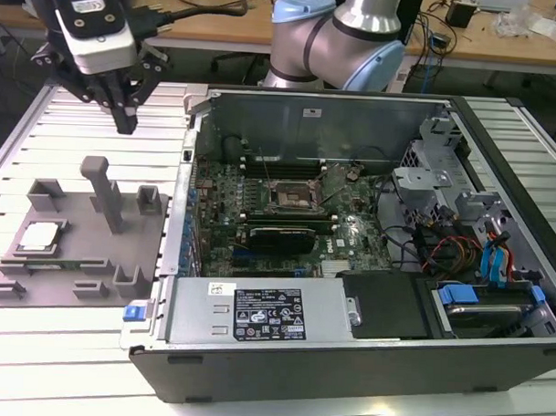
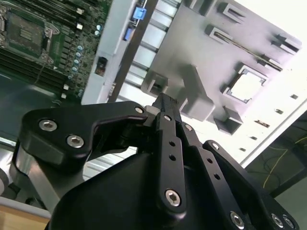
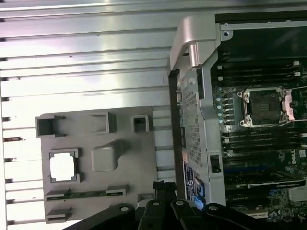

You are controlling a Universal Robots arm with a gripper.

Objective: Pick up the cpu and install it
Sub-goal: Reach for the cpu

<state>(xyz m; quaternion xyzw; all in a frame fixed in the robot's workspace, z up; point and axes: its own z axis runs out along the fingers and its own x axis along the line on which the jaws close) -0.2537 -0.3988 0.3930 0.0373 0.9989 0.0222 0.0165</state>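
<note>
The black metal gripper is hovering near the matte grey plastic tray, its fingers pressed together and holding nothing. The cpu, a flat square with a pale silver top, is lying in a framed tray recess, well apart from the dark metal-framed socket on the green motherboard.

Hand raised, fingers closed on nothing.
The hand is seen at the exterior view's left, pointed straight down; its black fingers are pressed tip to tip; the arm, with pale blue joints, is seen to the exterior view's right of it.
</note>
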